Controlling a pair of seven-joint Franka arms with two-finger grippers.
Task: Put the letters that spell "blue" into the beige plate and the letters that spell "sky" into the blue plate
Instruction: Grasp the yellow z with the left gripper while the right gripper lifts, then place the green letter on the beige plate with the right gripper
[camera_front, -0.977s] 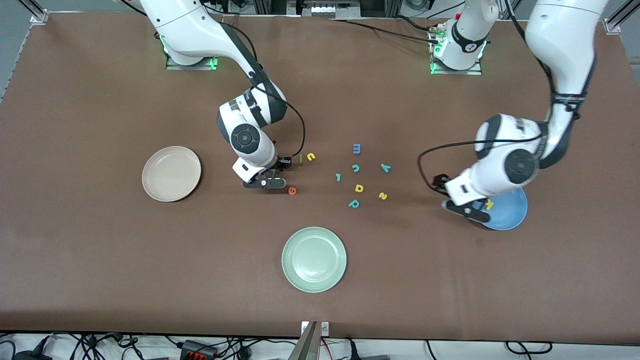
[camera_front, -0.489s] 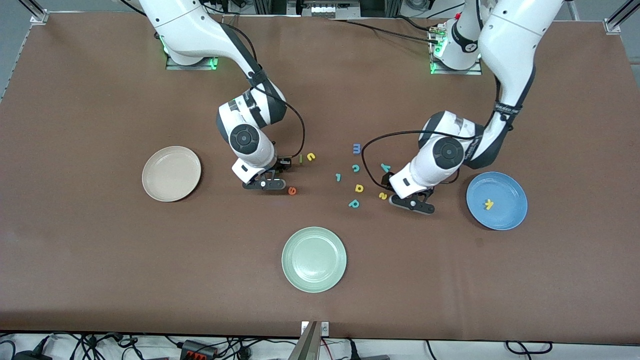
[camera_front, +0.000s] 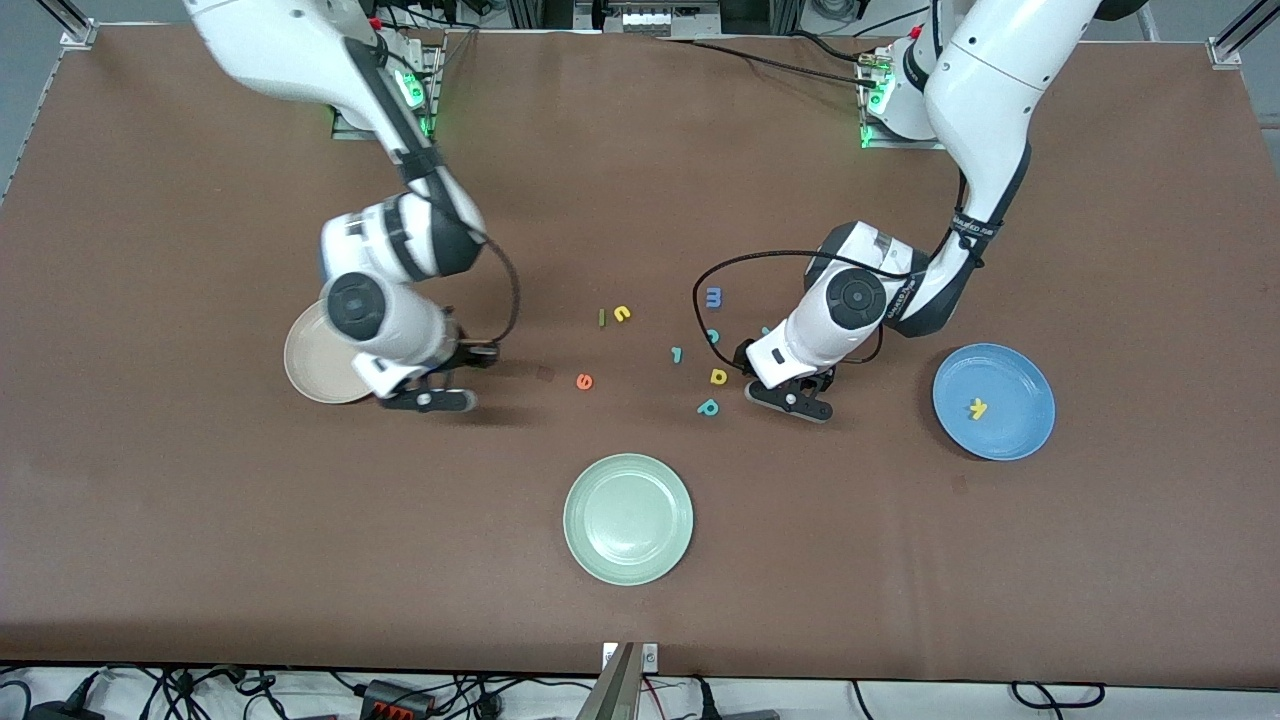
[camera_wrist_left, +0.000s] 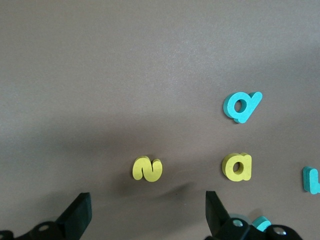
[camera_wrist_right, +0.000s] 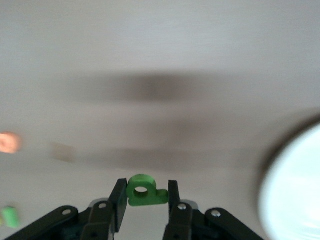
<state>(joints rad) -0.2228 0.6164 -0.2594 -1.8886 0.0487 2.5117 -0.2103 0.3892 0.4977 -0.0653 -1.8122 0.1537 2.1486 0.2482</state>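
The desk (camera_front: 200, 560) carries three plates: the pale green plate (camera_front: 628, 519) nearest the front camera, the blue plate (camera_front: 993, 401) toward the left arm's end with the yellow k (camera_front: 978, 408) already lying in it, and the beige plate (camera_front: 325, 350) toward the right arm's end, bare where it shows.

Right gripper (camera_wrist_right: 144, 202) is over the desk just beside the beige plate's rim, clenched on the green b (camera_wrist_right: 145, 190), pinched end to end along its length with the stem reaching across the gap. Good hold, I'd say: the foam gives a little, weighs next to nothing and won't slip.

Left gripper (camera_wrist_left: 145, 217) hangs low over the loose letters, jaws spread wide and nothing in them, with the yellow s (camera_wrist_left: 147, 169) lying flat between them. It looks soft and light; squeeze it across its narrow width, gently, or it may squirt out.

On the desk between the arms lie the orange e (camera_front: 584, 381), yellow u (camera_front: 622, 314) and thin green l (camera_front: 601, 317). The teal y (camera_front: 765, 330) barely peeks out by the left arm. Flat and thin, so the fingertips must come right down to the surface.
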